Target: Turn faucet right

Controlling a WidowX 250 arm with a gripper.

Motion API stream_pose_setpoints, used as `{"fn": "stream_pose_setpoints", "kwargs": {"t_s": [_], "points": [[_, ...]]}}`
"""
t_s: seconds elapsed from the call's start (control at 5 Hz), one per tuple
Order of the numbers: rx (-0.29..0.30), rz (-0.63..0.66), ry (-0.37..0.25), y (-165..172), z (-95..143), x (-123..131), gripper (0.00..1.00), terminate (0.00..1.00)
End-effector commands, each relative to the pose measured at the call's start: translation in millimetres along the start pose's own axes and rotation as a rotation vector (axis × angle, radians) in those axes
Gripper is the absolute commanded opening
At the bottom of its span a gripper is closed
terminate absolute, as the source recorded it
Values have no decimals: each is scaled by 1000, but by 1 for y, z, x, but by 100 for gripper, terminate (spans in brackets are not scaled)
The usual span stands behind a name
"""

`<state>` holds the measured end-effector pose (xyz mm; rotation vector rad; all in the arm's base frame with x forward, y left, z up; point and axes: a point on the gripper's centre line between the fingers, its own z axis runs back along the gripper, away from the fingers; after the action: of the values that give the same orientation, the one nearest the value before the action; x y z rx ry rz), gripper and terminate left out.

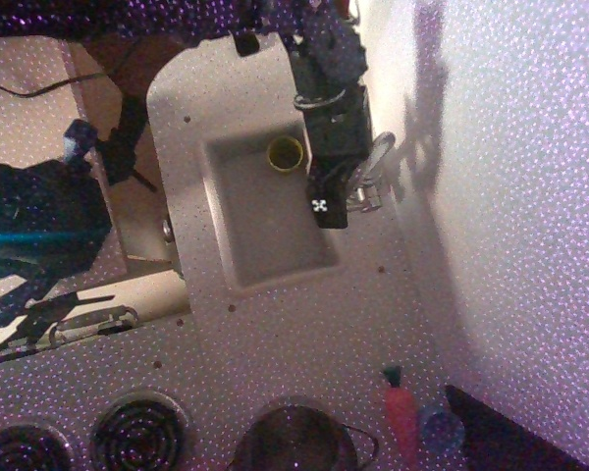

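Observation:
The shiny silver faucet point(373, 169) stands on the counter at the right edge of the grey sink point(265, 245). Its arched spout comes down to the lower left, toward the sink's right rim. My black gripper point(326, 208) hangs over the sink's right rim, directly left of the faucet and covering its base. I cannot tell whether the fingers are open or shut. A yellow-green cup point(285, 153) sits in the far end of the sink.
A toy carrot point(401, 412) and a blue cup point(440, 428) lie at the counter's near right. A metal pot point(296, 440) and stove burners point(137, 432) are along the bottom edge. The white wall point(510, 196) rises right of the faucet.

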<state>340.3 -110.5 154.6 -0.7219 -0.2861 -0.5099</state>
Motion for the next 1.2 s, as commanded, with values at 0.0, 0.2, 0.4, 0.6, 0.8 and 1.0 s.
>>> {"fn": "stream_pose_setpoints", "kwargs": {"t_s": [0.0, 0.2, 0.4, 0.6, 0.8, 1.0], "points": [[-75, 62, -28, 6, 17, 8, 100, 0], [-284, 112, 6, 8, 14, 16, 100, 0], [-517, -41, -99, -8, 20, 52, 100, 0], [-676, -34, -135, -29, 20, 110, 100, 0], [-715, -54, -179, -53, 23, 118, 100, 0], [-691, -11, -189, -51, 18, 102, 100, 0]]}}
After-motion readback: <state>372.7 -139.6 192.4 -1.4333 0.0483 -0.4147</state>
